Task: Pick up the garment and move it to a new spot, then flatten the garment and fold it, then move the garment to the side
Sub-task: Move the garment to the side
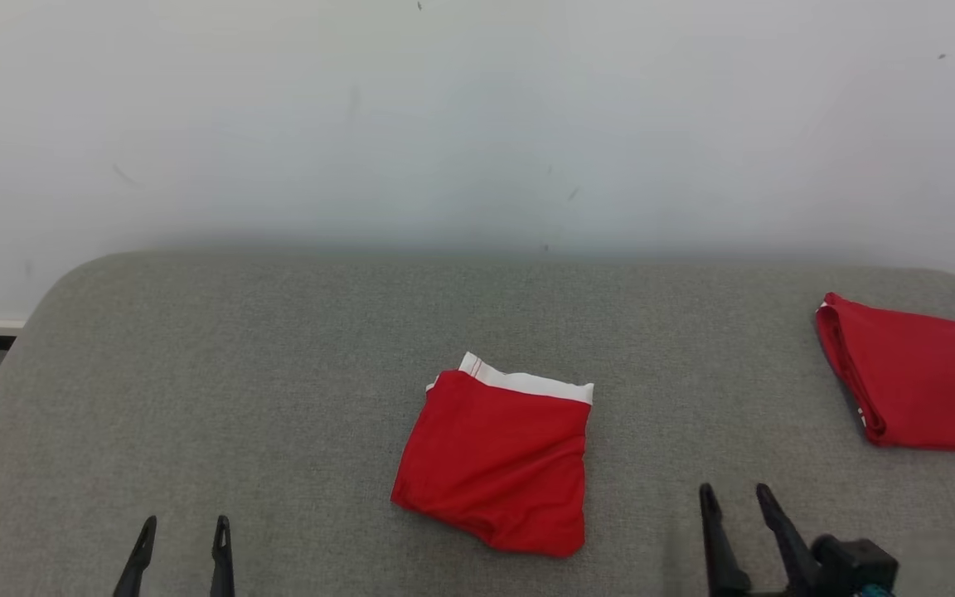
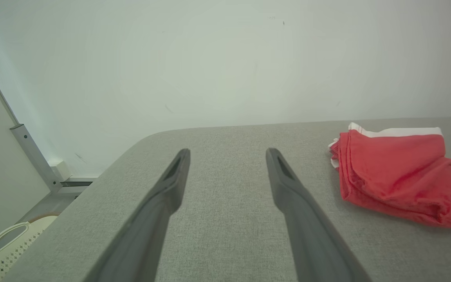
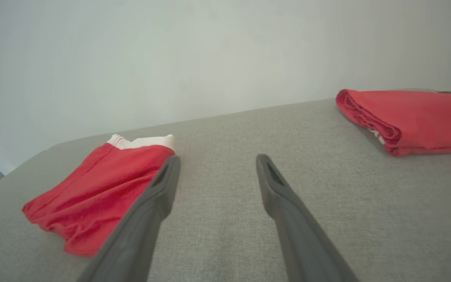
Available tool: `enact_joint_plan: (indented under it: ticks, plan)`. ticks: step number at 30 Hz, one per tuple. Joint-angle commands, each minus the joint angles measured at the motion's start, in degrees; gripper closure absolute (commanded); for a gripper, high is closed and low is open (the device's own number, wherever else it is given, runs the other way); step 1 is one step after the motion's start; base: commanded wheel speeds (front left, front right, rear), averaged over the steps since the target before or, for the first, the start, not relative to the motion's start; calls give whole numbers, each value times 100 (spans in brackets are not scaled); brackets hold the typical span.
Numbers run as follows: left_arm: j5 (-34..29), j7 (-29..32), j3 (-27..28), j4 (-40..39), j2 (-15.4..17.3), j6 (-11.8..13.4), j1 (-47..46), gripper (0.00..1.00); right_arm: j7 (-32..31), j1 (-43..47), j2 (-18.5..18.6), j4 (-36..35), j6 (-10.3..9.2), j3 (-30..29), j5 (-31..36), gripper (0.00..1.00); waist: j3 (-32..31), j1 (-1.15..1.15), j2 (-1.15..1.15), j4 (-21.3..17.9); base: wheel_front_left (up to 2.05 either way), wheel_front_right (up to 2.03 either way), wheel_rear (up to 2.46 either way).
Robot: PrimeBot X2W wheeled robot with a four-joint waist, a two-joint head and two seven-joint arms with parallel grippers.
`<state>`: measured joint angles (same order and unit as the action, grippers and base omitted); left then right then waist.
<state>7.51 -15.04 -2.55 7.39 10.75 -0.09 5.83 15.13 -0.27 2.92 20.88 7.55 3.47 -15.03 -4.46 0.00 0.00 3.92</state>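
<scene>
The folded garment (image 1: 498, 464) lies between left gripper (image 1: 186, 524) and right gripper (image 1: 734, 491), touching neither; both gape wide, empty. Left wrist view catches a pale basket (image 2: 2, 262)

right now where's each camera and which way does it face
Head view: on the head, facing forward and down at the grey surface; red garment central, left gripper and right gripper at bottom.
Left wrist view: on that wrist, along its open fingers toward the wall; garment at right.
Right wrist view: on that wrist, along its open fingers; garment left, red jersey right.
Shared: all three show the garment.
</scene>
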Motion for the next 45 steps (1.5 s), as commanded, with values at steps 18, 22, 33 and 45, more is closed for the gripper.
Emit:
enact_joint_plan:
  ticks: [18, 22, 33, 45]
  plan:
    - [-25, -17, -352, 409, -221, -333, -724, 0, -209, -2711, -1, 3883, -12, 1101, -1298, 0, 453, 0, 0, 1125, 0, 0, 0]
    - [-40, -17, -385, 475, -250, -379, -864, 0, -281, -2911, -1, 4418, -12, 1347, -1773, 0, 547, 0, 0, 1248, 0, 0, 0]
    - [-23, -18, -397, 629, -330, -473, -997, 0, -771, -2836, -44, 4657, -12, 2526, -3019, 100, 525, 0, 0, 1306, 0, 0, 0]
    - [67, -18, -245, 545, -393, -494, -772, 0, -106, -3687, 450, 5055, -12, 3394, -2135, 100, 491, 0, 0, 654, 0, 0, 0]
